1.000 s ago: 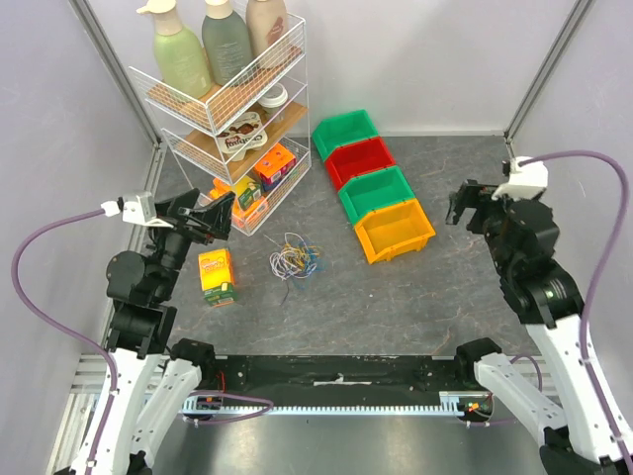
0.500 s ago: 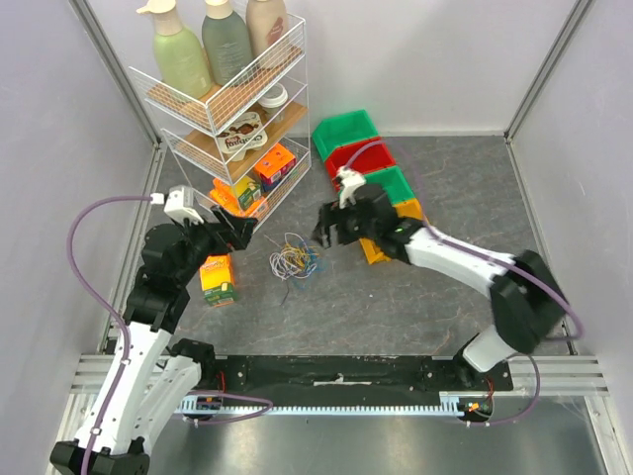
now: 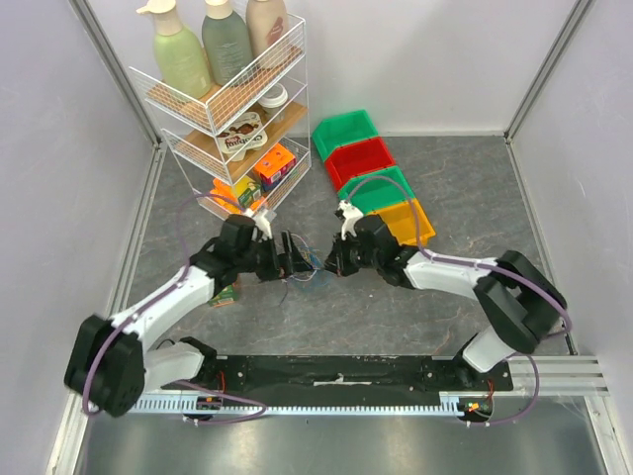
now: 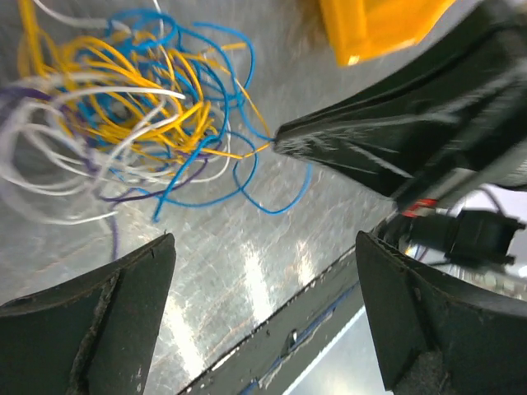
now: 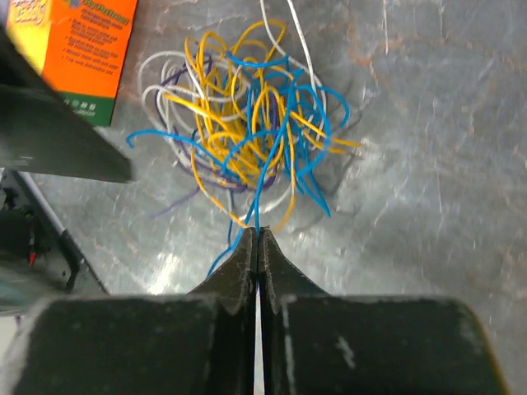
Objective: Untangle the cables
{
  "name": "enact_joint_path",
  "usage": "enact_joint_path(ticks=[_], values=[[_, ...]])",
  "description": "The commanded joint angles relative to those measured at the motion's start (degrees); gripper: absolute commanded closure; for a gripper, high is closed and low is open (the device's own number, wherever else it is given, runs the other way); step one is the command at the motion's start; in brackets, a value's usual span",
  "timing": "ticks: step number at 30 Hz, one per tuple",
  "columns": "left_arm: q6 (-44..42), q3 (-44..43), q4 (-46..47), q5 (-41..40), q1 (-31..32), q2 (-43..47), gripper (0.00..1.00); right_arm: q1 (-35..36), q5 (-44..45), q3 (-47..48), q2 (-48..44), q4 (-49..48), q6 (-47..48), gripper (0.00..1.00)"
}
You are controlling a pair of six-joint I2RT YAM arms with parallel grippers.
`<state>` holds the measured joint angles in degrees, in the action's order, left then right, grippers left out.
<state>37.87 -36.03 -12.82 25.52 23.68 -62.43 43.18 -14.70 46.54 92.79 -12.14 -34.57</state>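
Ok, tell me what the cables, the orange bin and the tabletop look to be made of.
The cables look like thin wire in glossy coloured plastic sheathing: springy loops, slight shine. The orange bin looks like moulded plastic: smooth, evenly coloured, soft highlights. The tabletop is grey, marbled, slightly reflective; perhaps laminate or vinyl.

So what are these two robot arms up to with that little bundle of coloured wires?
They are working on a tangle of thin cables, blue, yellow, white and purple, lying on the table between them. The right gripper is shut at the edge of the bundle, pinching a strand or two in its tips. The left gripper hangs open just beside the pile, holding nothing. The cables are all in one knotted heap; none has been pulled free yet.
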Motion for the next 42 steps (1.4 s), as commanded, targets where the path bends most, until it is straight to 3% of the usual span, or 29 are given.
enact_joint_path(ticks=[1,5,10,13,16,20,23,33,38,40,42], values=[[3.4,-3.3,4.1,-3.2,5.1,-6.3,0.05,0.1,-2.3,-5.4,-11.0,-3.2,0.5,1.0],[7.0,-0.4,11.0,-5.2,5.8,-7.3,0.01,0.2,-3.6,-9.2,-20.8,1.9,2.0,1.0],[7.4,-2.2,12.3,-4.1,5.9,-16.9,0.01,0.2,-5.3,-11.4,-28.1,2.7,0.6,1.0],[8.3,-2.6,14.7,-3.5,6.0,-21.5,0.09,0.2,-4.9,-11.4,-29.6,2.4,-0.3,1.0],[8.4,-2.3,16.1,-3.9,6.2,-23.3,0.29,0.2,-4.3,-10.5,-30.3,3.5,-0.2,1.0],[7.2,-2.0,14.7,-5.2,6.3,-21.5,0.72,0.2,-2.4,-9.1,-30.9,6.7,1.5,1.0],[6.3,-2.3,10.6,-9.8,6.1,-16.5,0.98,0.2,3.9,-7.3,-31.5,14.2,4.3,1.0],[5.2,-1.8,2.0,-20.4,6.2,-1.1,0.99,0.2,23.2,-5.7,-38.6,27.2,10.0,1.0],[5.2,-2.0,-2.9,-27.1,6.1,4.1,0.98,0.2,48.2,-4.0,-45.8,38.0,8.6,1.0],[4.8,-1.6,-3.0,-26.9,6.1,5.7,0.98,0.2,49.2,-3.8,-50.0,38.4,9.3,1.0],[4.9,-1.2,-3.0,-26.1,6.1,6.1,0.91,0.2,44.2,-3.8,-52.4,36.8,10.8,1.0]])
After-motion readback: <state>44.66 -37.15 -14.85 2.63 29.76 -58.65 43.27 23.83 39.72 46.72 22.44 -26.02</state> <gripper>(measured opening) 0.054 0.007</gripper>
